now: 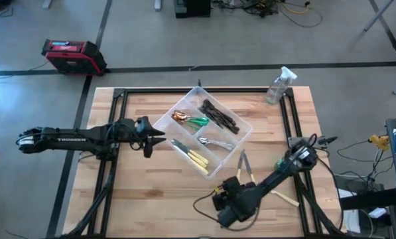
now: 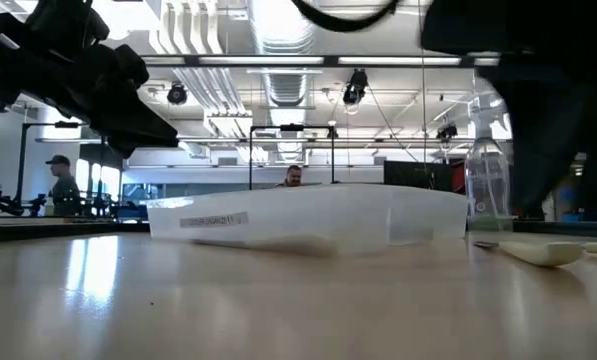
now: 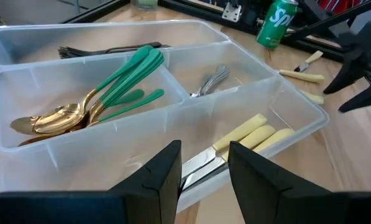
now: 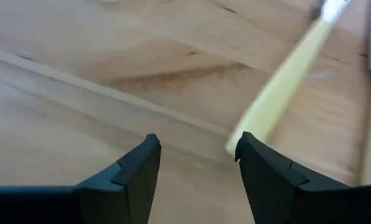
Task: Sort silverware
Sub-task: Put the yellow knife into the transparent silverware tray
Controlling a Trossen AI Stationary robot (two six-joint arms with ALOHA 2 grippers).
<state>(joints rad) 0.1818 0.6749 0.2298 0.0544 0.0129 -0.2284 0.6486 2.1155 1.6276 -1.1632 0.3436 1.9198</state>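
Hovering low at the near right of the bench (image 1: 144,199), the right tool (image 4: 197,163), fingers apart and empty, faces a cream-handled knife (image 4: 284,78) lying just ahead, its long axis slanting away past the right finger.

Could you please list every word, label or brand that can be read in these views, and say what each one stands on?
"Sp...": white brand lettering on the green can, only partly in view.
White lettering on the left arm: too small to read.
Label on the clear tray: blurred, unreadable.
Marking on the red case on the floor: too small to read.
The spray bottle shows no readable text.
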